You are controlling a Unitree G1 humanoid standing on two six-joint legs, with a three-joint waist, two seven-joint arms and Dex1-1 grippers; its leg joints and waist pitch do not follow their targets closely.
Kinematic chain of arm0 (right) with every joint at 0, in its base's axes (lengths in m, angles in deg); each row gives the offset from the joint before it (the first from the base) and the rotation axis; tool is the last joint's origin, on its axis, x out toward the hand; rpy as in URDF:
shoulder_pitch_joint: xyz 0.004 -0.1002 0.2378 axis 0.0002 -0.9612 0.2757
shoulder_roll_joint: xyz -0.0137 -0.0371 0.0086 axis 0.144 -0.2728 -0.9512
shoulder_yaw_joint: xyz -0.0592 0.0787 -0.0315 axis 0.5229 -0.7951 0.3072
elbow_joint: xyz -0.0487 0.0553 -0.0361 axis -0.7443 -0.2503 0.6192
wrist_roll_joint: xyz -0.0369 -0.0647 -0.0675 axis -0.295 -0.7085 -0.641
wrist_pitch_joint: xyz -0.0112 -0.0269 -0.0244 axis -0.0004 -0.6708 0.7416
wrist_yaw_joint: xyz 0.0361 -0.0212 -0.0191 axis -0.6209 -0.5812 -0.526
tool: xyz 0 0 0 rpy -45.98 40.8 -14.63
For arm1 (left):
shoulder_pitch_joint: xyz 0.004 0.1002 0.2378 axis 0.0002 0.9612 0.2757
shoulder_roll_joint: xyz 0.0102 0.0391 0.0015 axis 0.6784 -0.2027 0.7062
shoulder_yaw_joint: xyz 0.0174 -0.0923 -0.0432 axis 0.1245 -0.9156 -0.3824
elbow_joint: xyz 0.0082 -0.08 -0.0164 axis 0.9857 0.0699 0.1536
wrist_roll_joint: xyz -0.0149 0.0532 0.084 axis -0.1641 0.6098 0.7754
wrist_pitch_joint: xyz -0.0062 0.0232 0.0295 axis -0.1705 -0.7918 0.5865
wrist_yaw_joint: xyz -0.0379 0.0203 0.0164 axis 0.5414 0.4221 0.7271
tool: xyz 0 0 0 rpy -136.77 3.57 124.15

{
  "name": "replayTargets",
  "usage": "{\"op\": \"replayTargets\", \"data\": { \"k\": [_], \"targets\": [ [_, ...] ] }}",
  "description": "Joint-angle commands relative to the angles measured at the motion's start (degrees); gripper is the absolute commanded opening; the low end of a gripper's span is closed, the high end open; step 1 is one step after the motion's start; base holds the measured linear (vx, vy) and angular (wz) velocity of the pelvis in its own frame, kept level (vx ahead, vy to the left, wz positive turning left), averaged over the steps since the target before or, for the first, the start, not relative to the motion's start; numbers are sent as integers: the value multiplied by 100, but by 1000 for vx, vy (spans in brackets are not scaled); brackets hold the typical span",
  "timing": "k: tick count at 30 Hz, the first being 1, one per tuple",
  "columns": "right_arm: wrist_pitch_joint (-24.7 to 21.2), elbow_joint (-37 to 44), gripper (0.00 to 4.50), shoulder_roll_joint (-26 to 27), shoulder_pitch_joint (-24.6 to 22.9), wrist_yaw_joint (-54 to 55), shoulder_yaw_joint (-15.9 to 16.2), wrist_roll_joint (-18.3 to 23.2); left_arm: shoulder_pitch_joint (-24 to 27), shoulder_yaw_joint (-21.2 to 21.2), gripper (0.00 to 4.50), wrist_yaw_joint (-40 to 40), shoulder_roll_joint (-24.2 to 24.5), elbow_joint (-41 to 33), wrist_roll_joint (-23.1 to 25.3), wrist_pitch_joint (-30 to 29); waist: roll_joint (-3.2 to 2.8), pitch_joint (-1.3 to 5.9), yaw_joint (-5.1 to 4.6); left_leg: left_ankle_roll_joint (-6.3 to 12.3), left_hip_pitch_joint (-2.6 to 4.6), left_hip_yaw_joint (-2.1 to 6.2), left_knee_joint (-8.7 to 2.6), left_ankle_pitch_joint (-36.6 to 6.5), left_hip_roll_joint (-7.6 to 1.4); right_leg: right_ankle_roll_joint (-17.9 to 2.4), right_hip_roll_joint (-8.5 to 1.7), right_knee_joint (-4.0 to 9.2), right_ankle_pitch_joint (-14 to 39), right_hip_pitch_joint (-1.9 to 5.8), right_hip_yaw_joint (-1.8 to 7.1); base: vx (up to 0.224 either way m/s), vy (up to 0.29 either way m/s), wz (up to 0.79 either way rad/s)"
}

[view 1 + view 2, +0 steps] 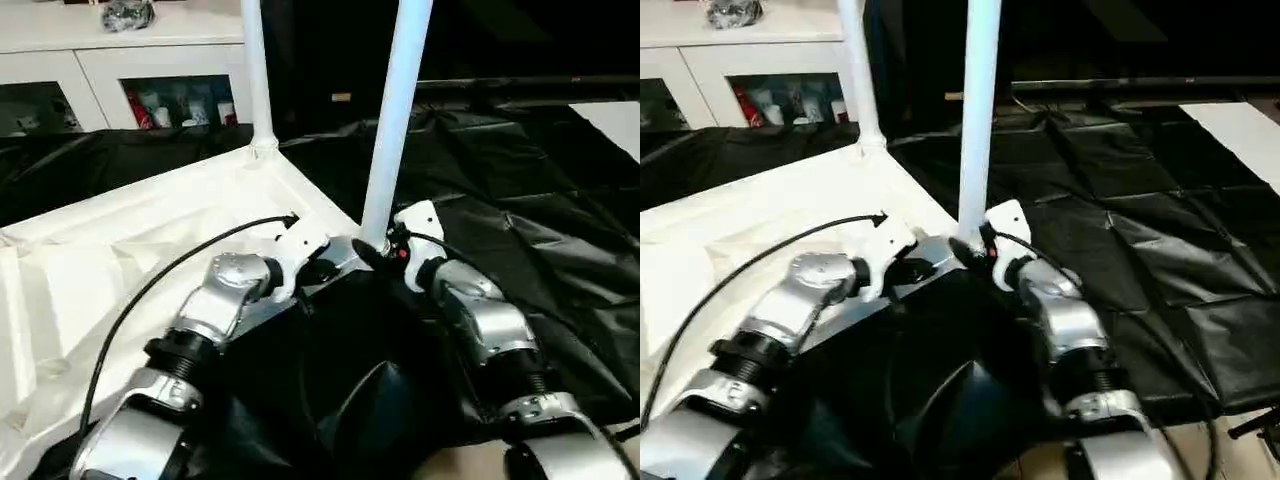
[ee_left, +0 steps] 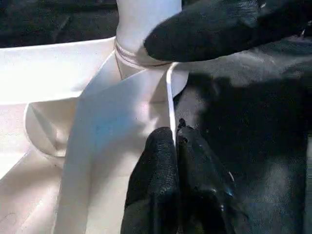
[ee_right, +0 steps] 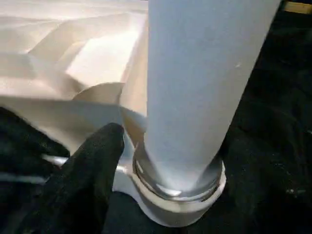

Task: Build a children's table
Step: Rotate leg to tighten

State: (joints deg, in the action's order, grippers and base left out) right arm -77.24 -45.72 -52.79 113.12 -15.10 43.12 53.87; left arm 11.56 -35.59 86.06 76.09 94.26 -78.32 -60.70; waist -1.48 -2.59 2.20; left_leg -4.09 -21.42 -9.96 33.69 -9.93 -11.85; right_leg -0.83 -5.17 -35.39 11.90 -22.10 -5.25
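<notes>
The white tabletop (image 1: 120, 250) lies underside up on a black sheet. Two white legs stand upright in its corner sockets: a near leg (image 1: 395, 120) and a far leg (image 1: 255, 80). My left gripper (image 2: 174, 141) is shut on the thin rim of the tabletop, just beside the near corner socket (image 3: 175, 204). My right gripper (image 1: 375, 255) sits at the foot of the near leg, open. One of its black fingers (image 3: 92, 165) stands a little off the leg, and the other is hidden.
The black sheet (image 1: 520, 200) covers the work table around the tabletop. A white glass-door cabinet (image 1: 100, 70) stands behind, with small items inside. My silver forearms cross the foreground.
</notes>
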Motion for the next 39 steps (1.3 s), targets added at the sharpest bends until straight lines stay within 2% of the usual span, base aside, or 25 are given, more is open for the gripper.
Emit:
{"op": "replayTargets", "data": {
  "k": [1, 3, 7, 12, 16, 21, 24, 26, 28, 32, 33, 39],
  "targets": [
    [21, 424, 332, -300, -125, -1130, 435, 171, 9, 257, 0, 800, 164, -385, -205, 294, 37, 379, 46, 479, 43, 21, -334, -844, -119, -1412, -302, 385, 156, 328, 282, 0, 0, 0],
    [51, 545, 332, -493, -177, -1482, 477, 194, 26, 286, 0, 1013, 282, -409, -245, 340, 31, 375, 72, 546, 51, 8, -326, -862, -130, -1435, -305, 380, 116, 312, 292, 0, 0, 0],
    [113, 696, 332, -842, -245, -2087, 543, 245, 68, 333, 0, 1468, 497, -477, -330, 453, 30, 364, 147, 465, 76, 7, -346, -988, -151, -1434, -308, 398, 409, 287, 287, 0, 0, 0],
    [22, 874, 332, -1277, -306, -2765, 672, 358, 157, 403, 0, 2052, 779, -663, -495, 538, 27, 370, 204, 425, 78, 3, -348, -974, -168, -1446, -312, 376, 341, 280, 295, 0, 0, 0],
    [21, 964, 332, -1471, -344, -3109, 750, 343, 174, 422, 0, 2204, 862, -676, -529, 562, 38, 371, 273, 435, 70, -1, -342, -923, -161, -1433, -316, 369, 328, 285, 291, 0, 0, 0],
    [-22, 939, 332, -1474, -286, -3193, 713, 406, 159, 419, 0, 2291, 875, -641, -537, 589, 29, 380, 266, 405, 74, 5, -341, -928, -159, -1416, -318, 375, 369, 285, 289, 0, 0, 0],
    [-53, 935, 295, -1451, -278, -3212, 718, 434, 153, 428, 0, 2296, 880, -624, -543, 599, 35, 382, 266, 421, 66, 5, -338, -895, -158, -1429, -312, 368, 306, 286, 285, 0, 0, 0],
    [-85, 962, 295, -1424, -298, -3226, 718, 461, 156, 431, 0, 2288, 883, -618, -545, 604, 36, 382, 268, 416, 68, 6, -340, -896, -159, -1425, -317, 370, 326, 287, 285, 0, 0, 0],
    [-123, 1003, 261, -1401, -334, -3253, 727, 496, 170, 428, 0, 2289, 886, -625, -548, 605, 48, 381, 270, 422, 67, 3, -340, -880, -157, -1420, -313, 369, 350, 286, 285, 0, 0, 0],
    [-186, 1099, 242, -1379, -428, -3296, 775, 551, 205, 430, 0, 2286, 888, -657, -545, 593, 44, 376, 280, 408, 72, 5, -344, -909, -162, -1396, -315, 377, 430, 279, 285, 0, 0, 0],
    [-195, 1113, 221, -1377, -441, -3299, 782, 560, 208, 430, 0, 2286, 887, -658, -543, 592, 45, 377, 284, 403, 71, 6, -345, -908, -162, -1384, -318, 379, 431, 282, 287, 0, 0, 0],
    [-305, 1212, 204, -1189, -629, -3157, 725, 711, 179, 375, 0, 1992, 722, -583, -514, 513, 24, 372, 281, 348, 81, 6, -355, -1010, -166, -1377, -319, 398, 521, 269, 289, 0, 0, 0]
  ]
}}
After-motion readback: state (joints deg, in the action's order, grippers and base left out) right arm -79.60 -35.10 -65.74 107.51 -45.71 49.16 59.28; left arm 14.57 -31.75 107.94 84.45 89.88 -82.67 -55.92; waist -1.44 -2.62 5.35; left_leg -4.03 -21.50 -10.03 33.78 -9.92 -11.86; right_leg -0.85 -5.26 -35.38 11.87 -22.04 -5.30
